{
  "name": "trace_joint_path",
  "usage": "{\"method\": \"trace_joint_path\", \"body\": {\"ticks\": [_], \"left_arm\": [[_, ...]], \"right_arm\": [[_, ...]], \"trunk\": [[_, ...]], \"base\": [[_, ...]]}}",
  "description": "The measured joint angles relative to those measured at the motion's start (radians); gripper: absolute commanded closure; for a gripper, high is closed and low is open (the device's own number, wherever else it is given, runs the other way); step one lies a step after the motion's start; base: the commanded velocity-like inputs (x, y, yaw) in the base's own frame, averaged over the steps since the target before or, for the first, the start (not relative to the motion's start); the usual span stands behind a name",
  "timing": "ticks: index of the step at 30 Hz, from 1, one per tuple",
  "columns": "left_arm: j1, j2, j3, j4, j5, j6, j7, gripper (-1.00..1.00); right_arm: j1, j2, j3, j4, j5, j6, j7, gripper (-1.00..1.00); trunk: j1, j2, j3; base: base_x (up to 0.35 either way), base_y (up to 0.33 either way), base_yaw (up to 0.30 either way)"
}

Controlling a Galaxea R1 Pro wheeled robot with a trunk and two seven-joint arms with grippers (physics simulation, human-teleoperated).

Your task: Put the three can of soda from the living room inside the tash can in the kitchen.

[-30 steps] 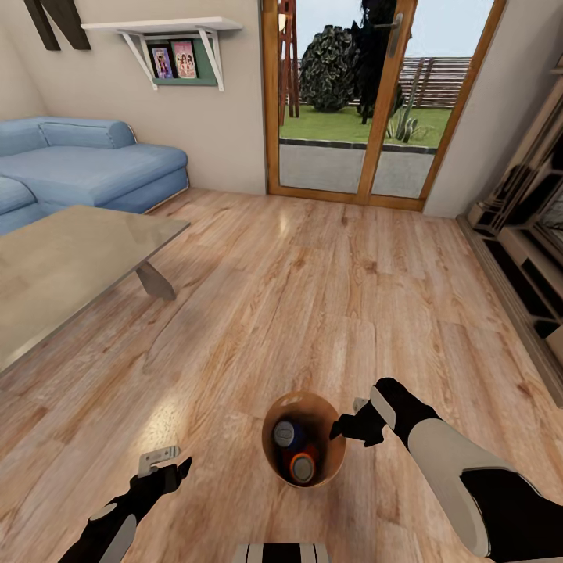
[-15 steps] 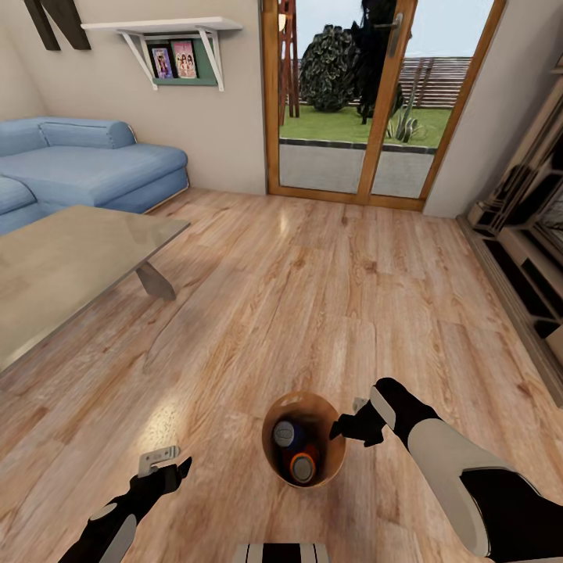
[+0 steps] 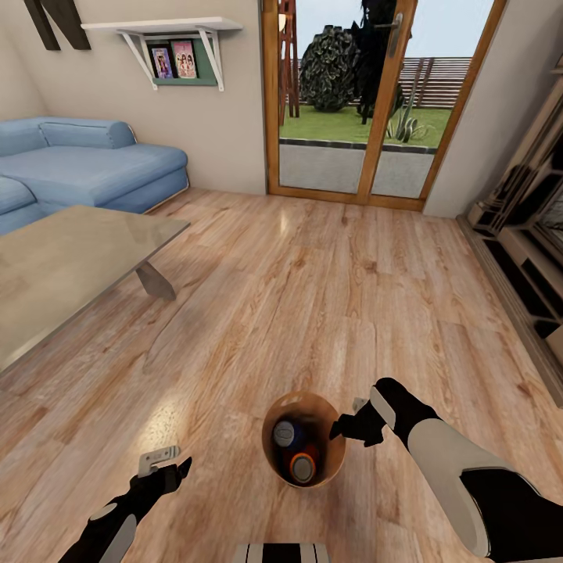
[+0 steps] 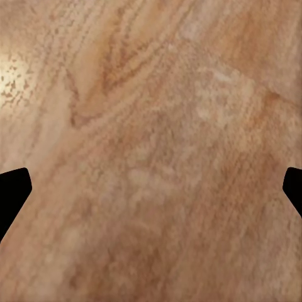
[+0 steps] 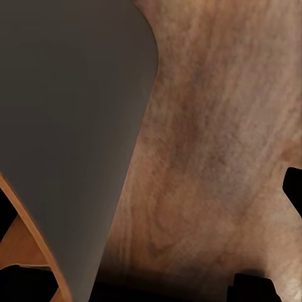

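The right end effector (image 3: 344, 428) is at the rim of the trash can (image 3: 334, 457), on its right side, and appears to grip the rim; whether it truly pinches it cannot be told. In the right wrist view the bin's grey outer wall (image 5: 69, 126) lies close to the camera, with its copper rim edge beside it.

The left end effector (image 3: 168, 461) hangs low over the wood floor (image 3: 313, 297), well apart from the bin. Its dark fingertips (image 4: 11, 195) sit at opposite edges of the wrist view, spread wide, with bare floor between them.

Inside the trash can stand soda cans: a blue can (image 3: 286, 433) and an orange can (image 3: 303, 467) are visible, touching; a third cannot be made out.

Further off, the glass surface (image 3: 62, 274) stands to the left, the blue sofa (image 3: 86, 164) behind it. A wall shelf (image 3: 168, 27) and glazed patio doors (image 3: 367, 102) lie beyond.
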Motion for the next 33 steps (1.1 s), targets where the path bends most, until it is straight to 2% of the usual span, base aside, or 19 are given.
{"method": "trace_joint_path", "body": {"ticks": [16, 33], "left_arm": [[0.0, 0.0, 0.0, 0.0, 0.0, 0.0, 0.0, -1.0], [0.0, 0.0, 0.0, 0.001, 0.0, 0.0, 0.0, -1.0]], "right_arm": [[0.0, 0.002, 0.0, 0.0, 0.001, 0.0, 0.0, -1.0], [0.001, 0.003, 0.0, 0.0, 0.0, 0.0, 0.0, -1.0]], "trunk": [[0.0, 0.0, 0.0], [-0.008, 0.004, 0.066]], "base": [[0.0, 0.0, 0.0], [0.0, 0.0, 0.0]]}}
